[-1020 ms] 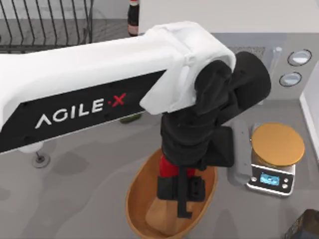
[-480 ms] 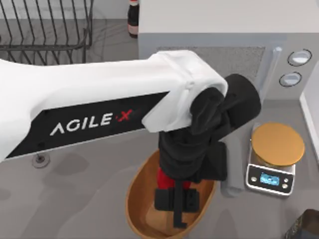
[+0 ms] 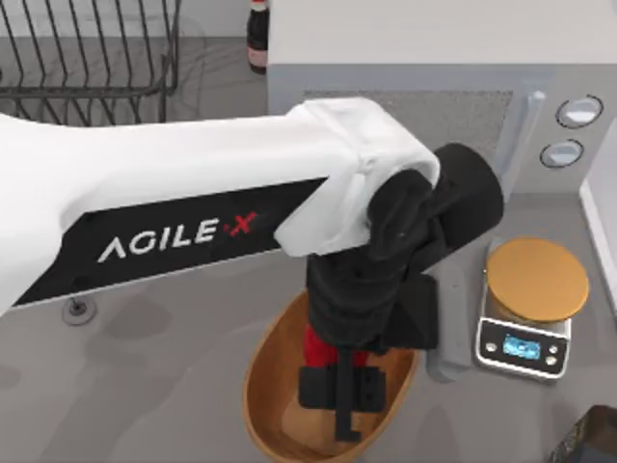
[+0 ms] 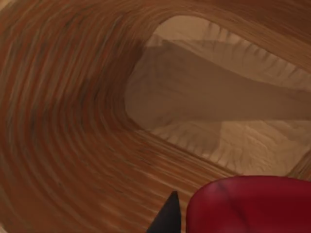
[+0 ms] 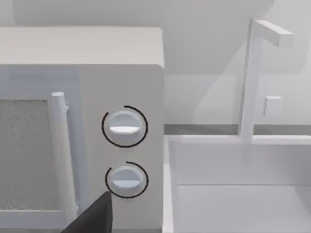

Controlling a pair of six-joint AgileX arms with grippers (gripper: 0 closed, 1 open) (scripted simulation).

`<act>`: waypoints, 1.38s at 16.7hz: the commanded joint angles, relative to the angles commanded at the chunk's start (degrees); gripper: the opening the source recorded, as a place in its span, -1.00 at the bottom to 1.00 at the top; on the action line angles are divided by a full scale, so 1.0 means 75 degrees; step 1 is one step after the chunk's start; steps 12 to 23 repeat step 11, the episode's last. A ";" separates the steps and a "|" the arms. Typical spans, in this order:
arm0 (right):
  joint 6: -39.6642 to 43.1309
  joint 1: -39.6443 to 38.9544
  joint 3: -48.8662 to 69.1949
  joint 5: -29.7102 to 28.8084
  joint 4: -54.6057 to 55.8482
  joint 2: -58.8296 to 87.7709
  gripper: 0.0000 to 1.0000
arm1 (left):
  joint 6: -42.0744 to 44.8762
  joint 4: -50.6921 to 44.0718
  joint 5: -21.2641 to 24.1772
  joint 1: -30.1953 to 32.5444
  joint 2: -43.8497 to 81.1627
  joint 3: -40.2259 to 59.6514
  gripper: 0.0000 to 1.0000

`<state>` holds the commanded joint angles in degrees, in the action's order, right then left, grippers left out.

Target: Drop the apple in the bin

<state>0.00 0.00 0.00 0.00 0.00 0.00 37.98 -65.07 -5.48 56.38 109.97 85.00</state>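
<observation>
Reaching down into the bin (image 3: 265, 386), the left end effector (image 3: 337, 386) pinches the apple (image 3: 318, 342) above its pale floor. A kitchen scale (image 3: 535, 289) sits just right, a microwave (image 3: 424, 106) behind.

Tight over the bin

My left gripper (image 3: 344, 405) hangs inside the bin (image 3: 262, 386); the kitchen scale (image 3: 529, 304) and microwave (image 3: 415, 68) crowd its right and far sides
</observation>
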 joint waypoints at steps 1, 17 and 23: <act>0.0000 0.0000 0.0000 0.0000 0.0000 0.0000 1.00 | 0.0000 0.0000 0.0000 0.0000 0.0000 0.0000 0.36; 0.0000 0.0000 0.0000 0.0000 0.0000 0.0000 1.00 | 0.0000 0.0000 0.0000 0.0000 0.0000 0.0000 1.00; 0.0000 0.0000 0.0000 0.0000 0.0000 0.0000 1.00 | 0.0000 0.0000 0.0000 0.0000 0.0000 0.0000 1.00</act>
